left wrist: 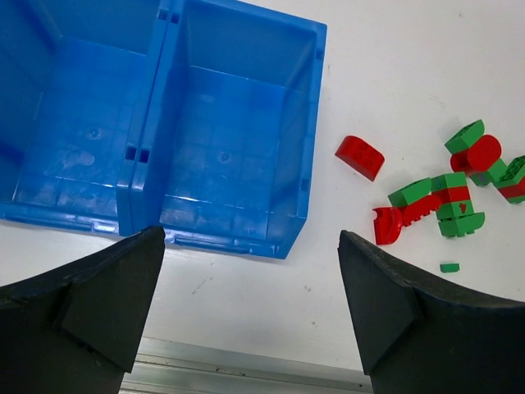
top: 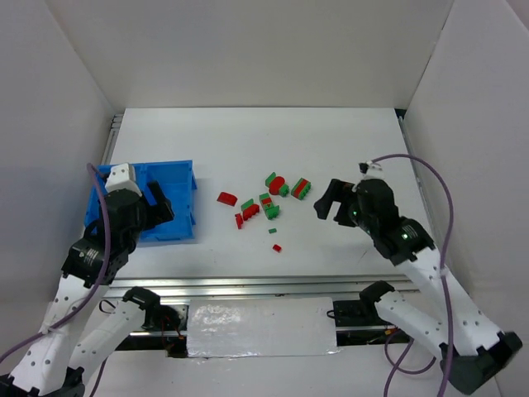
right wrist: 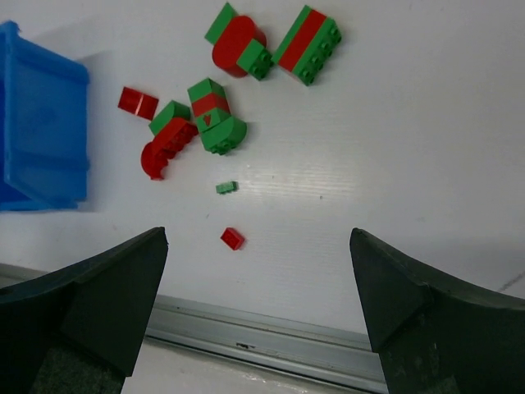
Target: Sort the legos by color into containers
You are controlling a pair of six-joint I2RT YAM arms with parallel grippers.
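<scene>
The legos point(top: 266, 203) lie scattered mid-table: red, green and joined red-and-green bricks. A red curved brick point(left wrist: 359, 156) sits closest to the blue bin point(top: 175, 172), with a joined cluster point(left wrist: 443, 205) beyond it. Both bin compartments, left point(left wrist: 74, 123) and right point(left wrist: 230, 131), show bare floors either side of the middle wall point(left wrist: 146, 123). My left gripper point(top: 164, 203) hovers open over the bin's near right corner, holding nothing point(left wrist: 250, 238). My right gripper point(top: 323, 198) is open to the right of the bricks point(right wrist: 258, 236). A tiny red brick point(right wrist: 232, 239) and a tiny green brick point(right wrist: 226, 188) lie just ahead of it.
A metal rail point(top: 248, 285) runs along the table's near edge, with a shiny patch point(top: 260, 327) below it. White walls enclose the table on three sides. Purple cables point(top: 438, 190) loop beside each arm.
</scene>
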